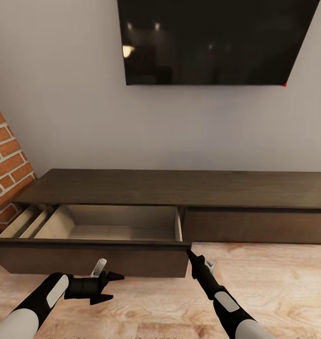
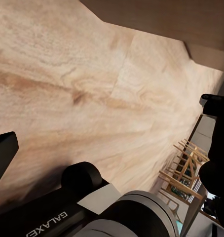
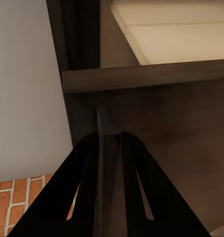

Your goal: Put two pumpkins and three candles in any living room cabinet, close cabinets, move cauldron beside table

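Wood floor (image 1: 273,292); right pincer (image 1: 190,254) at open cabinet (image 1: 179,188) drawer (image 1: 92,256) corner.

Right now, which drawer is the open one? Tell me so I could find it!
Find the big black TV on the wall. Under it runs a long, low, dark brown cabinet. The open drawer is its left one, pulled out and showing pale wood inside, while the drawer front to its right sits flush and shut.

The left gripper (image 1: 109,287) is held low and level, its jaws spread apart with nothing between them. The right gripper (image 1: 189,254) is extended forward on a straightened arm, its fingers (image 3: 112,163) slightly apart with a narrow gap between them.
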Motion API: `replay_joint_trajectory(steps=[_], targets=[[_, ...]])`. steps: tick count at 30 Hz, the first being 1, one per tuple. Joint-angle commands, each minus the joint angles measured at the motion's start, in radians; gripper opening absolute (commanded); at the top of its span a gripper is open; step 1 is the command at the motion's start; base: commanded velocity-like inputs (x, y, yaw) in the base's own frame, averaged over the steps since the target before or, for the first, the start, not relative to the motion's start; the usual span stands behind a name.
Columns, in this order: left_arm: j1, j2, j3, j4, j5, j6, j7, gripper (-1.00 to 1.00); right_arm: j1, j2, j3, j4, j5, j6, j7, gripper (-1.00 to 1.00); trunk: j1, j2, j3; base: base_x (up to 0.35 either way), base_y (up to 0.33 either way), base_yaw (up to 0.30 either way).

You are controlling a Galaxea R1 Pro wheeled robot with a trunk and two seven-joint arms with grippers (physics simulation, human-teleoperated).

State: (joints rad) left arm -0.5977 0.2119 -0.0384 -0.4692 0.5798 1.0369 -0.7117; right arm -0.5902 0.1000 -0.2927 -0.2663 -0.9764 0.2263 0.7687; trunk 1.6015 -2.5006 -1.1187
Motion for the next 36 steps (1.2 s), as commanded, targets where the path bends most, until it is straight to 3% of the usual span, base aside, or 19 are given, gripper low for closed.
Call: replay_joint_trajectory(steps=[1,36], targets=[[0.000,0.000,0.000,0.000,0.000,0.000,0.000,1.00,0.000,0.000,-0.010,-0.002,-0.016,0.007,0.012,-1.00,0.000,0.000,0.000,-0.075,0.000,0.000],[0.000,0.001,0.000,0.000,0.000,0.000,0.000,1.00,0.000,0.000,-0.010,-0.002,-0.016,0.008,0.012,-1.00,0.000,0.000,0.000,-0.054,0.000,0.000]])
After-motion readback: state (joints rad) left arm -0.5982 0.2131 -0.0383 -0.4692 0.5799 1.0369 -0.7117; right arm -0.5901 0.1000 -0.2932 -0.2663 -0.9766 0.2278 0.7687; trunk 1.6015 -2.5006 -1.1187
